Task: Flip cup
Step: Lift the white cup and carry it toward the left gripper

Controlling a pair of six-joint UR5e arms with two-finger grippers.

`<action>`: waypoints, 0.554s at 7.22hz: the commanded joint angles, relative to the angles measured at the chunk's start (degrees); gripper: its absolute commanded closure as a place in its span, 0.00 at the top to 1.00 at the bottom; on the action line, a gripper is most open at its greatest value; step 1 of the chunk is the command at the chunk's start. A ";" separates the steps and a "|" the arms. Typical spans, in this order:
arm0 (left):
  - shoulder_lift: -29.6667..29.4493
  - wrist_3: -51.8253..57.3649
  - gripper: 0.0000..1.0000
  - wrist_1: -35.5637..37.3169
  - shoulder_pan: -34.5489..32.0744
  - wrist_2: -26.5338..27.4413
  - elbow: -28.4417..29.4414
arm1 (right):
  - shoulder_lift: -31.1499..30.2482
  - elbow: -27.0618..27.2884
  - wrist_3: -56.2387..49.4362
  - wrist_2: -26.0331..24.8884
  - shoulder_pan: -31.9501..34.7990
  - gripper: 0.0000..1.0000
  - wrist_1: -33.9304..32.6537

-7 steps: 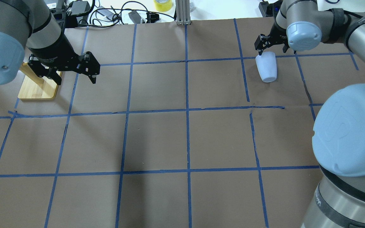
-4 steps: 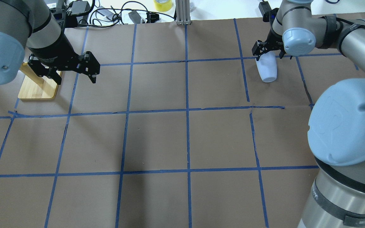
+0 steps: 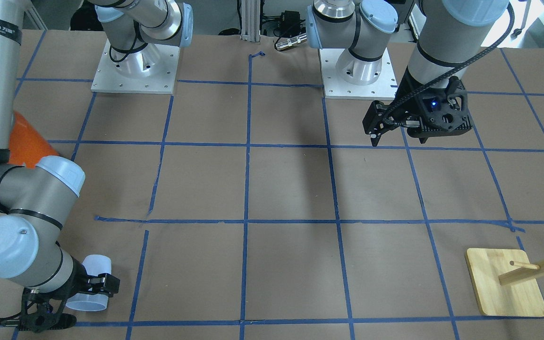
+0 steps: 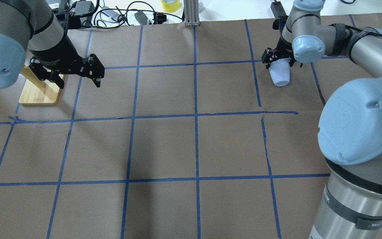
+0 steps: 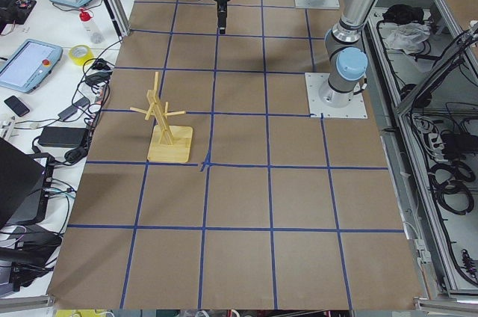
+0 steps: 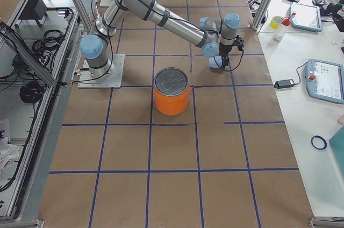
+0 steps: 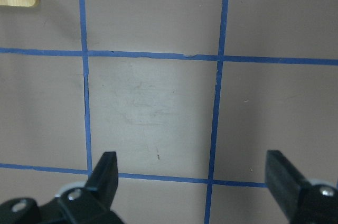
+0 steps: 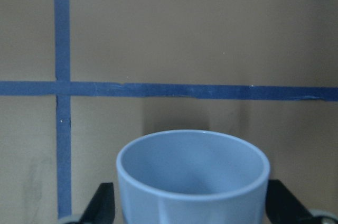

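The cup (image 4: 280,75) is a small pale blue-white tumbler lying on its side at the far right of the table. It also shows in the front view (image 3: 90,283) and the right side view (image 6: 215,62). In the right wrist view its blue-grey inside (image 8: 193,182) faces the camera. My right gripper (image 4: 279,63) points down, open, with one finger on each side of the cup's mouth end. The fingers (image 8: 103,203) sit close to the wall with no clear squeeze. My left gripper (image 4: 78,84) hangs open and empty over the far left; its wrist view shows only taped paper (image 7: 153,113) and a corner of the wooden peg rack.
A large orange can (image 6: 172,92) with a silver top stands near my right arm's side, partly hidden in the front view (image 3: 26,141). A wooden peg rack (image 4: 40,89) stands at the far left by my left gripper. Cables (image 4: 111,13) and a yellow tape roll (image 4: 170,5) lie beyond the far edge.
My right gripper has come down over the cup, so its fingers now flank the cup's mouth end. The cup has stayed in place. My left arm has not moved.
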 commanded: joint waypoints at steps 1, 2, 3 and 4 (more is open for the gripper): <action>0.04 0.00 1.00 0.00 0.00 0.02 0.00 | 1.29 0.00 0.04 0.05 0.00 1.00 -1.85; 0.04 0.00 1.00 0.00 0.00 0.02 0.00 | 1.38 0.00 -0.14 0.05 0.00 0.97 -1.94; -0.05 0.00 1.00 0.00 0.09 0.02 -0.09 | 1.47 0.00 0.21 0.05 0.00 0.82 -3.51; -0.05 0.00 1.00 0.00 0.09 0.02 -0.09 | 1.47 0.00 0.21 -0.04 0.00 0.56 -3.53</action>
